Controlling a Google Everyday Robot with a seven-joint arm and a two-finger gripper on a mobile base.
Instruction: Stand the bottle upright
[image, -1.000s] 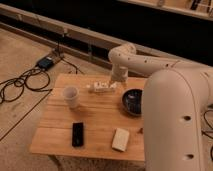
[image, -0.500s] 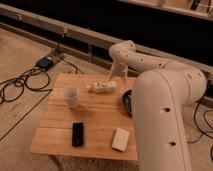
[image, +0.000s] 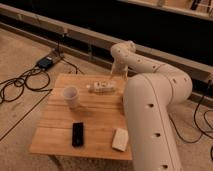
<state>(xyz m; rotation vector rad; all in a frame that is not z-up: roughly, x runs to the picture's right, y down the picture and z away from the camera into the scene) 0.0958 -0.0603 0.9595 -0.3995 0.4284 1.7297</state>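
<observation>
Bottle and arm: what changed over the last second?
The forearm swung left in view over the table, now hiding the dark bowl. The pincer stays at the table's far edge, beside the bottle; nothing taken hold of. The bottle still lies on its side; cup, black device and white block unmoved.

Wood table (image: 100, 117), plastic bottle (image: 103, 86) w/ tool (image: 118, 75) beside
</observation>
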